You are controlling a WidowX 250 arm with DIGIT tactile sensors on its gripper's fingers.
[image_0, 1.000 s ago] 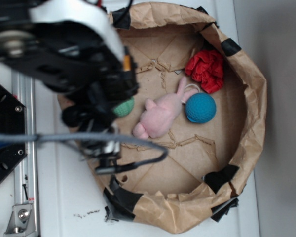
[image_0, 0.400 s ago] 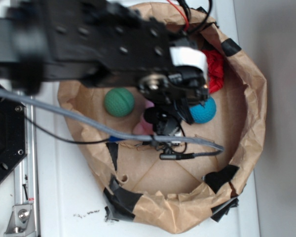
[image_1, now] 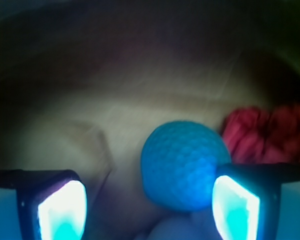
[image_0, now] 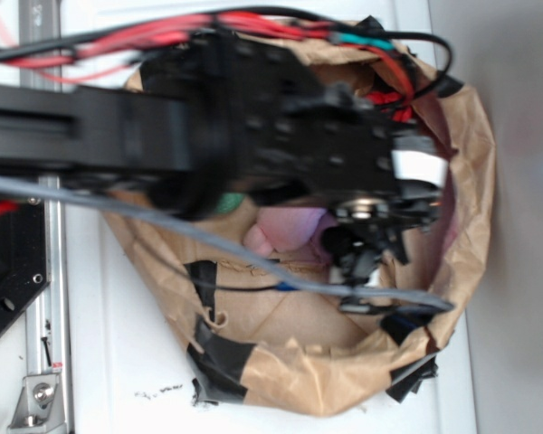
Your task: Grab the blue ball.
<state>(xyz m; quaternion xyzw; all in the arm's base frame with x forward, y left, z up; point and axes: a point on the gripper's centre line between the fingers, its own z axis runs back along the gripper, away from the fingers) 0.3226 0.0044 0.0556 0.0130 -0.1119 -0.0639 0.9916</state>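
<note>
The tool point(image_1: 150, 205) has its two fingers spread wide apart, empty. Between them, nearer the right finger point(image_1: 237, 210), sits the blue ball point(image_1: 182, 165), its dimpled surface partly hidden behind that finger. A red crumpled cloth point(image_1: 270, 135) lies just beside the ball. From outside, the arm hides the ball inside the brown paper basket point(image_0: 466, 181); a pink plush toy point(image_0: 285, 228) shows below the arm.

In the exterior view the black arm point(image_0: 253, 136) is motion-blurred and hides most of the paper bowl's point(image_0: 466, 226) floor. The pink plush point(image_0: 285, 231) shows only partly, and a green sliver point(image_0: 228, 204) at its 9 o'clock is unidentifiable. In the wrist view the red crumple point(image_1: 270, 132) is blurred, and the fingertips point(image_1: 235, 212) are cut off at the bottom edge.
</note>
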